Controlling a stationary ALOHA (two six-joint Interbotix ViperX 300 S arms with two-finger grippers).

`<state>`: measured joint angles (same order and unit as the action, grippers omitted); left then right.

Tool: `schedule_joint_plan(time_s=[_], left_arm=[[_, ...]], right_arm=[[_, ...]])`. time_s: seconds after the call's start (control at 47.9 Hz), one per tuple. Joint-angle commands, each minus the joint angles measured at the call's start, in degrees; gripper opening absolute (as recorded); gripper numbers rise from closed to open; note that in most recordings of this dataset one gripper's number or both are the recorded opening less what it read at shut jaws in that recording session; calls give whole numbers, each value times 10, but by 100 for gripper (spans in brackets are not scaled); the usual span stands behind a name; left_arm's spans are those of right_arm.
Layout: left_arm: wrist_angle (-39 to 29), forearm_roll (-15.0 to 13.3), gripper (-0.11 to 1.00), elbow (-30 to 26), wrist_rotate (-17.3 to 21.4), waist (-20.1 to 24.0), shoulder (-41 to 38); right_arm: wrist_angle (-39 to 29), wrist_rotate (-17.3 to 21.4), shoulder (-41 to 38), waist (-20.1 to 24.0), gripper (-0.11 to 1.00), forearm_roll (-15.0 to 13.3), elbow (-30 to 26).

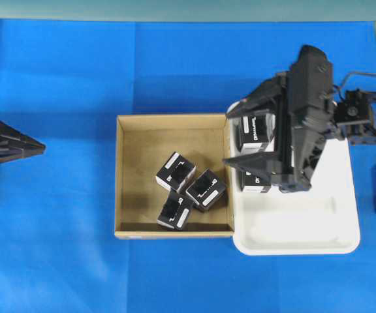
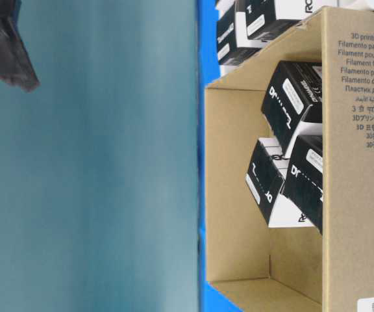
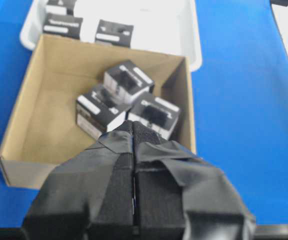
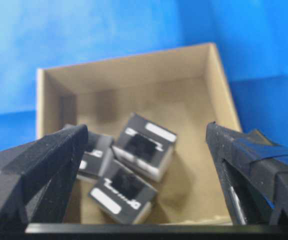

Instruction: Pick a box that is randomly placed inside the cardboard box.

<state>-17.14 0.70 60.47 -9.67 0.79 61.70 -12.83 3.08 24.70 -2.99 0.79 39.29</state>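
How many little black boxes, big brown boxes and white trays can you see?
Small black boxes in the cardboard box: 3
Small black boxes showing in the white tray: 3 (the arm may hide more)
Cardboard boxes: 1
White trays: 1
Total: 8

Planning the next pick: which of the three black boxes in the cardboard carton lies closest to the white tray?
The middle black box, turned diagonally. It sits nearest the carton's tray-side wall; the other two lie further from the white tray.
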Motion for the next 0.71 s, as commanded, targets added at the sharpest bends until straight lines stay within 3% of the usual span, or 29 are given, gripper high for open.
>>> schedule_joint_plan(time_s=[0.0,0.313,0.689], left_arm=[[6,2,-7,-9,1,0,-3],[12,2,-7,-9,7,-2,25],[15,2,-7,-9,0,-29,32]], right_arm=[[18,-2,18,4,100,3,7],[59,-8,85,40,100,3,54],[69,-7,175,44,100,0,104]])
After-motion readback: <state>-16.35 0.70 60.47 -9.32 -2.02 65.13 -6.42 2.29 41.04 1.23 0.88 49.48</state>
